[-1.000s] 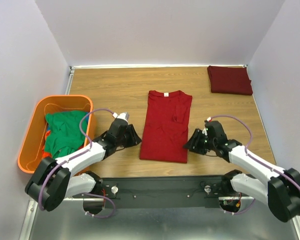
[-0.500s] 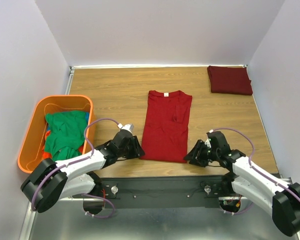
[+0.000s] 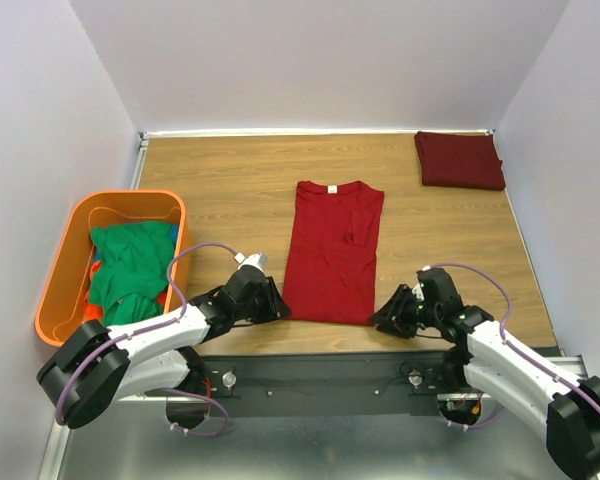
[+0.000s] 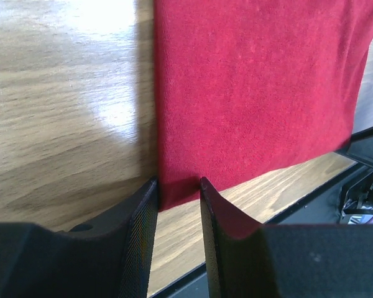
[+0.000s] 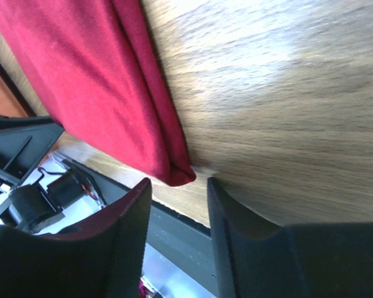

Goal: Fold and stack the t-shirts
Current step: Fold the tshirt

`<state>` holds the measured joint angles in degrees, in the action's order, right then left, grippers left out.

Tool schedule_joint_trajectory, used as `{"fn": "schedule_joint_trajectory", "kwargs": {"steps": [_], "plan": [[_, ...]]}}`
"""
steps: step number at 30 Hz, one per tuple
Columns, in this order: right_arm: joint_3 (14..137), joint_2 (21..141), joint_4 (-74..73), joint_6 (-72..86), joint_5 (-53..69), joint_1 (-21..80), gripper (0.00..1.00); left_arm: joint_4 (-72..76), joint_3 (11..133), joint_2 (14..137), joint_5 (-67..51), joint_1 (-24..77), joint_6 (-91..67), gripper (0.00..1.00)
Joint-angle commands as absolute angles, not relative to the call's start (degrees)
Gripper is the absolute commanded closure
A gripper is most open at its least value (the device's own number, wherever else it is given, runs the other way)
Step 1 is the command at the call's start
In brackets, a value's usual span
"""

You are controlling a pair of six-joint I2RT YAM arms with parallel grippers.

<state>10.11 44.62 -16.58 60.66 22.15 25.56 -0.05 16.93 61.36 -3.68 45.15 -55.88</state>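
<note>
Lying lengthwise in the middle of the bench (image 3: 230,190), the red t-shirt (image 3: 330,255) has its hem close to the near edge. The left gripper (image 4: 177,186), jaws partly open, straddles the hem's left corner. The right gripper (image 5: 177,186), likewise partly open, has the right corner at its mouth. A folded maroon t-shirt (image 3: 460,160) occupies the far right corner.

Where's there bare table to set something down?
Bare wood lies between the orange tub and the red t-shirt, and between it and the maroon t-shirt. Crowded: the near edge, where left fingers and right fingers straddle the red corners.
</note>
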Motion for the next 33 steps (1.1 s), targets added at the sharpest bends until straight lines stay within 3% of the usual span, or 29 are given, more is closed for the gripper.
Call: {"fn": "schedule_joint_trajectory", "kwargs": {"steps": [1,9,13,17,20,23,25,33], "plan": [[8.4,45.6,-17.1,61.7,20.1,26.1,0.54,-5.2,16.7,61.8,-2.0,45.7,-57.2,0.60],[7.9,46.6,-14.2,62.5,20.3,26.1,0.63,-7.1,17.2,62.3,-3.2,45.9,-58.2,0.59],[7.6,47.7,-12.1,62.8,20.8,26.1,0.66,-9.3,18.9,61.7,-3.1,45.8,-57.7,0.50],[8.0,48.9,-11.6,62.1,19.4,26.1,0.66,-11.0,20.6,62.7,-3.0,45.8,-56.3,0.48],[8.6,49.9,-11.5,61.0,17.4,26.1,0.73,-10.9,20.4,63.3,-4.4,45.8,-55.9,0.47],[9.4,50.1,-11.8,59.2,15.6,26.1,0.92,-10.1,19.6,64.4,-6.2,45.7,-55.6,0.48],[9.7,49.4,-12.4,58.9,14.5,26.1,0.98,-9.7,18.9,65.0,-7.2,45.6,-55.4,0.48],[10.6,48.4,-14.9,58.0,12.0,26.1,0.99,-6.3,17.6,67.6,-10.4,45.7,-55.5,0.54]]}}
